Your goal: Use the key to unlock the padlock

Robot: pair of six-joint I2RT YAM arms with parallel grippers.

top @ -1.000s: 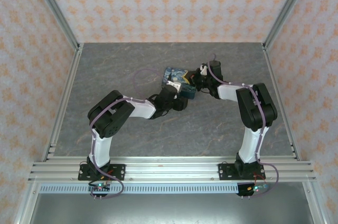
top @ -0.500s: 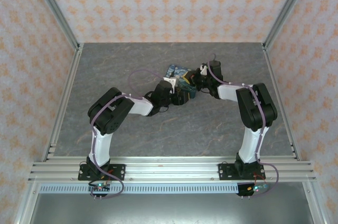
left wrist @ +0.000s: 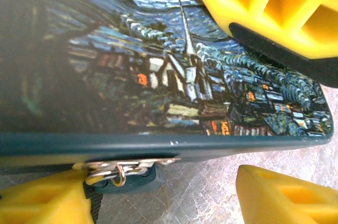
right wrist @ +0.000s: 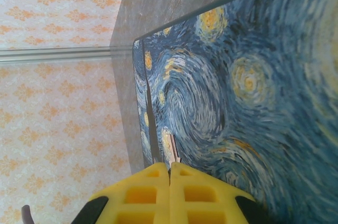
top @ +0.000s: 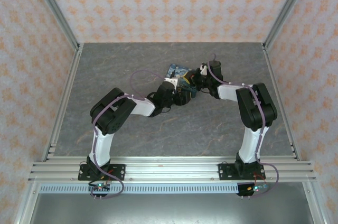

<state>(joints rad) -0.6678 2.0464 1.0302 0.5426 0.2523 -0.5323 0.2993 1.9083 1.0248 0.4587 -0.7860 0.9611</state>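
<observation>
left claw point(left wrist: 166, 182): standing wide open, gripping nothing; its yellow fingers point(left wrist: 42, 200) are sitting either side of a patch of bare bench point(top: 116, 71), right at the box's rim
right claw point(right wrist: 170, 170): pressing fully shut, pinching the key point(right wrist: 173, 152); a thin pale sliver of it is poking out btwn the fingertips
padlock point(left wrist: 134, 180): hanging off a silvery hasp point(left wrist: 124, 165) under the rim of the box point(left wrist: 158, 76), on the side facing the left claw; dark body is lying just beside one left-claw pad; touching or not, can't tell
box: painted blue w/ yellow swirls; lying mid-bench, a bit far of centre, btwn the two claws
key vs padlock: right claw is hovering close over the lid at the box's right end; key is staying apart from the padlock
</observation>
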